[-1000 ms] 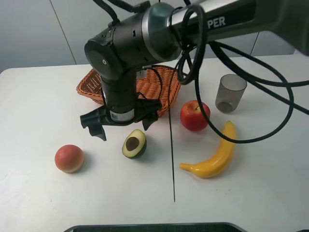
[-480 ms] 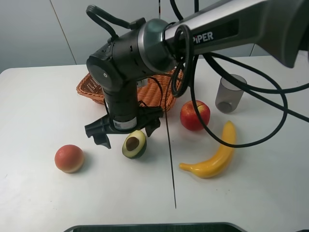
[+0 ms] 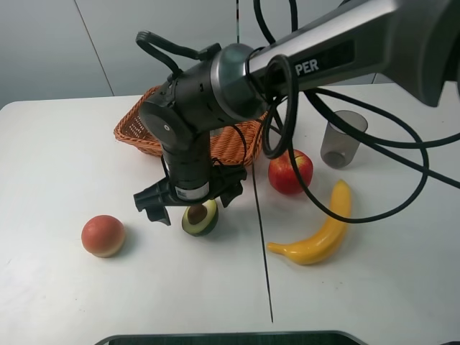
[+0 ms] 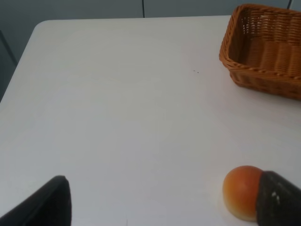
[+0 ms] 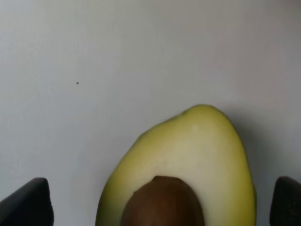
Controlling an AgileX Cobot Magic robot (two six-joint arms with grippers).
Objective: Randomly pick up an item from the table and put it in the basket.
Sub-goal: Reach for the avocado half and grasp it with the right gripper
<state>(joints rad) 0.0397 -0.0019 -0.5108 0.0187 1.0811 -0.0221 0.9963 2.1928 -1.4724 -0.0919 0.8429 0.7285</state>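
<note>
While the halved avocado (image 3: 203, 223) lies cut face up on the white desk (image 3: 65, 158), its brown pit showing, the right claw (image 3: 194, 207) hangs directly over it — released, fingers spread wide, one on each side of the fruit, gripping nothing. In the right wrist view the pale flesh and pit fill the space between the two dark fingertips (image 5: 23, 202), and a strip of desk separates each tip from the skin.

Just behind the avocado, partly hidden by the arm, sits the orange-brown wicker basket (image 3: 133, 133). A red apple (image 3: 290, 172) stands to the avocado's right, near the basket's corner. A yellow banana (image 3: 316, 233) lies in front of the apple, and a grey translucent cup (image 3: 343, 138) stands upright farther back. An orange-pink peach (image 3: 103, 236) rests on the avocado's left, apart from it.

The left claw (image 4: 162, 205) shows only in its own wrist view — released as well, its fingers wide apart above the desk, with the peach partly behind one fingertip and the basket farther off.
</note>
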